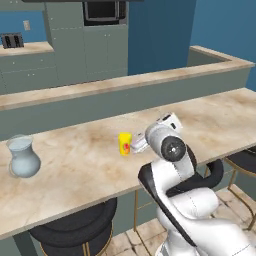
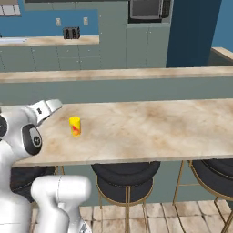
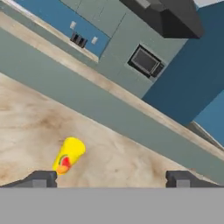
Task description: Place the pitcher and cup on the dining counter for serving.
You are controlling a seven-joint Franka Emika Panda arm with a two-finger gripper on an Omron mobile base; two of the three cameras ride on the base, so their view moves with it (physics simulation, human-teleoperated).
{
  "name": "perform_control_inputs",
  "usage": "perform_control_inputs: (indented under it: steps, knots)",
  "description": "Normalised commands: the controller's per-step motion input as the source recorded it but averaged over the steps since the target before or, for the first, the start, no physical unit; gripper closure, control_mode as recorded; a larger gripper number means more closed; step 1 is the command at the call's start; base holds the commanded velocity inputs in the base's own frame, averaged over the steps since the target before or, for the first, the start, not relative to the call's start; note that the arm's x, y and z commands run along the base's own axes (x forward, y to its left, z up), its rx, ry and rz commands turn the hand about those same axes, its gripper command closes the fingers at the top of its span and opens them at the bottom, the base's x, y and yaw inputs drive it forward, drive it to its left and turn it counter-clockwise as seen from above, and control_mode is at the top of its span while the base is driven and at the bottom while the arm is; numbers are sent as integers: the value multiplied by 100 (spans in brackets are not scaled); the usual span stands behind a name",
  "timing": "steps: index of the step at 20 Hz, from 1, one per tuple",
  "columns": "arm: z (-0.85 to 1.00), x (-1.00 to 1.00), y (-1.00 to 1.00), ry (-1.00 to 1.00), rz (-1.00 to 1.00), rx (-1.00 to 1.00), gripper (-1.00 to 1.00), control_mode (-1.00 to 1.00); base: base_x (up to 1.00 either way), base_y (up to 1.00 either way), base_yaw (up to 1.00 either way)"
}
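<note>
Standing upright on the dining worktop, the cup is seen near the middle of its length, slightly closer to the stool-side edge than to the raised-ledge edge. The pitcher is set well apart, towards the left end of the same worktop. The cup is judged light, rigid and smooth-walled, easily tipped; hold would best be taken across its straight side, about mid-height. The pitcher is judged heavier and glass-like, so slippery and breakable; its narrower neck would be the surer place. The gripper is found with jaws spread wide and nothing between them. In the hand view the cup lies just ahead of the left fingertip, untouched.
</note>
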Motion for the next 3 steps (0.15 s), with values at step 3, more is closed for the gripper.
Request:
perform_control_inputs:
  steps: [3]
  knots:
    - [43, -100, -68, -32, 0, 2, -100, -100, 0, 0, 0]
